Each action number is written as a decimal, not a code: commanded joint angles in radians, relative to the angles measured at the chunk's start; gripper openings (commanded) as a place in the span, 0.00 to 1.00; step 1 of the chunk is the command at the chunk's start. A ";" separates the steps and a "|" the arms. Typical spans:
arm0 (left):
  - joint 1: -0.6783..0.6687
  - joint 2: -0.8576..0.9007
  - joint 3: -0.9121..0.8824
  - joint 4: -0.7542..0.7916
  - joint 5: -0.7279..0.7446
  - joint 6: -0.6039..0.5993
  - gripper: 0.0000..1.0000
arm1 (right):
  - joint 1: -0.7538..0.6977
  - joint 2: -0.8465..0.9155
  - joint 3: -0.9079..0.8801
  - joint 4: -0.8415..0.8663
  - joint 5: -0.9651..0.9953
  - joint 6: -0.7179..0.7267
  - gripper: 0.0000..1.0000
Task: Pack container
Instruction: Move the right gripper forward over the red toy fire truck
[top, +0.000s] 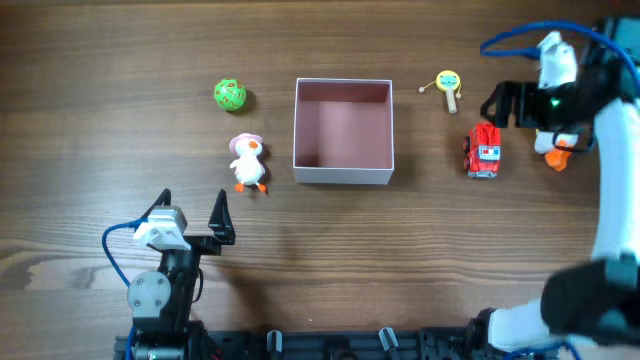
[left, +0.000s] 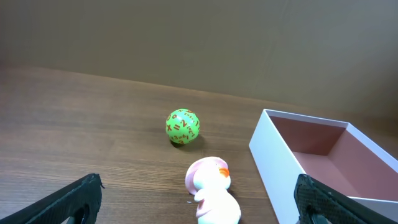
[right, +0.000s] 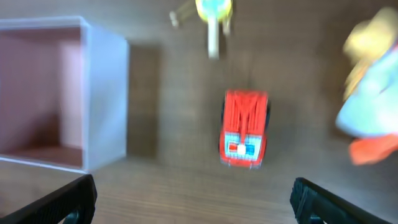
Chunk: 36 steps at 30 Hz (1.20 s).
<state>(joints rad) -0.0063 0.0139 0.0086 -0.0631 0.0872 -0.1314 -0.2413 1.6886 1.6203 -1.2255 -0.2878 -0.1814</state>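
Observation:
The container (top: 343, 175) is a square white box with a pink inside, in the middle of the table, and nothing shows in it. My left gripper (top: 193, 200) is open and empty near the front left, just short of a white duck toy with a pink hat (top: 247, 162). In the left wrist view the duck (left: 211, 186) lies between the open fingers (left: 198, 208), with the container (left: 273, 165) to its right. My right gripper (top: 505, 103) is open and empty above a red fire truck (top: 484, 150), right of the container. The right wrist view is blurred and shows the truck (right: 244, 127) ahead of the open fingers (right: 193, 186).
A green ball (top: 229, 95) lies at the back left; it also shows in the left wrist view (left: 182, 126). A yellow rattle (top: 447, 85) lies behind the truck. A white and orange toy (top: 556, 150) sits at the far right, partly hidden by my right arm.

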 joint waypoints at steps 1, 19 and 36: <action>0.007 -0.007 -0.003 -0.007 -0.002 0.019 1.00 | -0.002 0.059 0.008 0.003 0.026 -0.003 1.00; 0.007 -0.007 -0.003 -0.007 -0.002 0.019 1.00 | 0.000 0.156 0.007 0.050 0.033 0.021 1.00; 0.007 -0.007 -0.003 -0.007 -0.002 0.019 1.00 | 0.143 0.279 0.007 0.090 0.322 -0.002 1.00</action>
<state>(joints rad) -0.0063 0.0139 0.0086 -0.0631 0.0872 -0.1314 -0.1287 1.9301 1.6203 -1.1439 -0.0113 -0.1810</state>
